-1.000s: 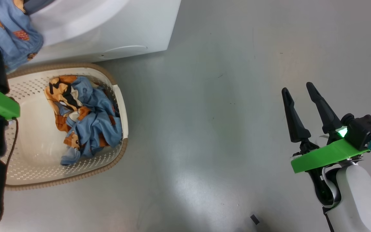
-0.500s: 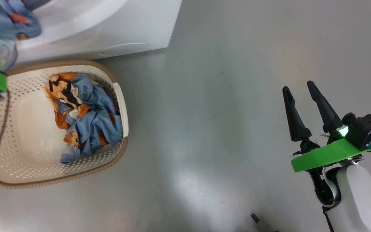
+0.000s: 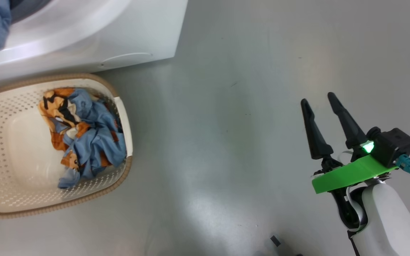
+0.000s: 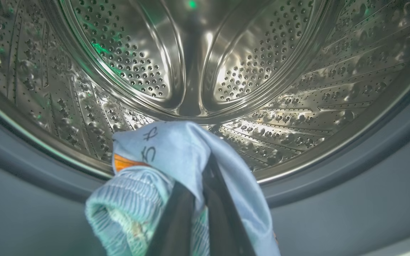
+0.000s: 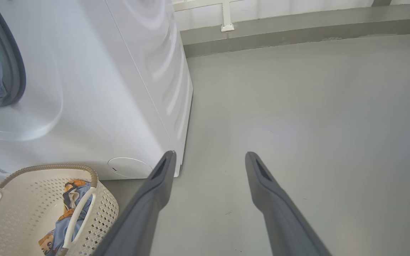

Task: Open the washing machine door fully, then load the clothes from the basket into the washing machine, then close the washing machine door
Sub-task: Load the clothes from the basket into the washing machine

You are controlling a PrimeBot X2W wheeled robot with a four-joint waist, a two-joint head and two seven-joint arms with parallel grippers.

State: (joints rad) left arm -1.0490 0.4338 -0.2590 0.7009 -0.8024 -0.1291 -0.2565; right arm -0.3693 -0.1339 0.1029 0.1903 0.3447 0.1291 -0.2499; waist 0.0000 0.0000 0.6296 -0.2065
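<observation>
Fingers, left: we see the two dark fingers [image 4: 174, 220] of the left gripper [image 4: 203, 177] pressed together and pinching a fold of a blue garment [image 4: 169, 149]. The cloth wraps over their tips.
Fingers, right: the right gripper [image 3: 317, 99] holds its fingers spread wide with nothing between them, over bare floor [image 3: 233, 106].
Garment: it hangs from the left fingers at the mouth of the washing machine [image 3: 119, 28], in front of the lower arc of the grey gasket [image 4: 333, 185]. In the head view we find blue fabric at the upper left corner, against the opening.
Drum: the perforated steel drum [image 4: 262, 71] lies just beyond the garment. The walls we can see are bare metal.
Basket: the cream basket [image 3: 126, 170] stands on the floor close against the machine's front, below the opening.
Basket contents: the clothes [image 3: 84, 135], a blue and orange bundle, lie against the basket wall nearer the right gripper. The other half of the basket bottom is bare.
Edges: the round flap [image 3: 126, 58] sits low on the machine's front, just above the brown basket rim. The machine's front corner stands beside the basket's right end.
Open room: a wide stretch of grey floor separates the basket from the right gripper, which is well apart from both basket and machine.
</observation>
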